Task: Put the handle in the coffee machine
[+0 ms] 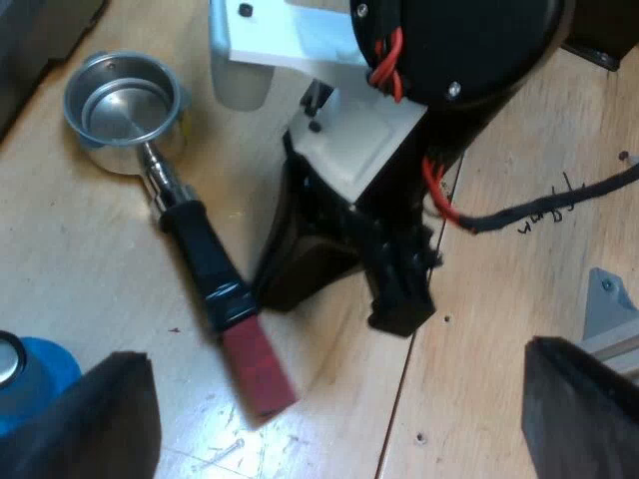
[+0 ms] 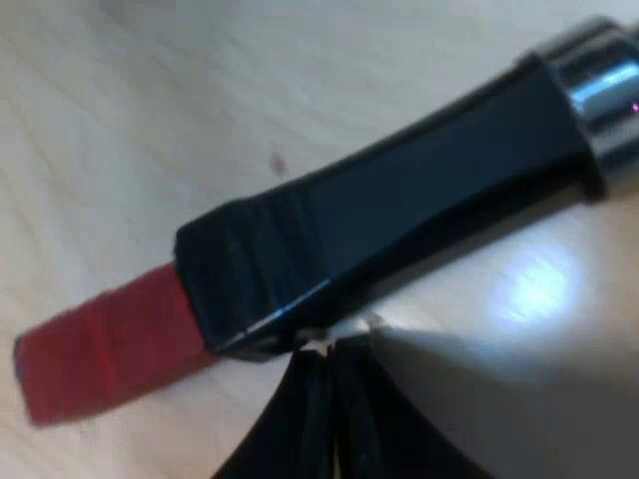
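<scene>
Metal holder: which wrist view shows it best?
Left wrist view. The whole metal holder lies on the wooden table, from basket to red end. The right wrist view gives a close look at its dark handle and red end, with a bit of metal neck.
</scene>
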Robot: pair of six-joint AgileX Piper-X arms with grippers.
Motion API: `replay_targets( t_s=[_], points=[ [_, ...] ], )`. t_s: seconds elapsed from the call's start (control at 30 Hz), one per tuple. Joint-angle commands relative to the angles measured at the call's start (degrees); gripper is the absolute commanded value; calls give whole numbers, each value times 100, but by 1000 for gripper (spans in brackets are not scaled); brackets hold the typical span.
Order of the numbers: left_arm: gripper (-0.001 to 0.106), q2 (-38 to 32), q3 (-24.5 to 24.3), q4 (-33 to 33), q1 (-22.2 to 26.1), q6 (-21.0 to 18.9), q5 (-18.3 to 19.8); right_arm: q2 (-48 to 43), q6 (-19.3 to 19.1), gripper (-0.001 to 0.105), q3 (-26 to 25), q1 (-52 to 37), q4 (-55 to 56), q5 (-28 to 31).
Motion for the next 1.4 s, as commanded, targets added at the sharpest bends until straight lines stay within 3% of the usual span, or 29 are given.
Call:
replay_targets(
  t_s=[0.03, 0.13, 0.27, 0.5, 0.83, 1.07, 1.2, 1.23, 1.3, 1.37, 1.4],
  points=[
    [75, -37, -21, 36, 24, 21, -43, 121, 41, 0, -67, 12, -574, -14],
    [75, -37, -21, 36, 24, 21, -43, 131, 41, 0, -66, 12, -1144, 328],
    [75, -37, -21, 36, 34, 21, -43, 131, 41, 0, -66, 12, -1081, 366],
    [75, -37, -21, 36, 34, 21, -43, 83, 186, 0, -66, 196, -177, 234],
    [75, -37, -21, 15, 34, 21, -43, -738, 186, 0, -66, 536, 1639, 925],
    [75, -37, -21, -113, 34, 25, -101, -1611, 160, 0, -66, 536, 2269, 1362],
    [69, -37, -21, -321, 34, 25, -515, -1926, -19, 17, -174, 536, 2628, 1626],
    [62, -37, -21, -394, 34, 25, -637, -2001, -129, 27, -259, 536, 2823, 1708],
    [54, -37, -21, -448, 34, 60, -651, -2066, -170, 39, -360, 536, 3053, 1853],
    [43, -37, -21, -463, 34, 167, -638, -2122, -475, 58, -610, 524, 3374, 1968],
    [41, -37, -21, -463, 34, 167, -638, -2122, -512, 60, -646, 521, 3412, 1983]
  ],
)
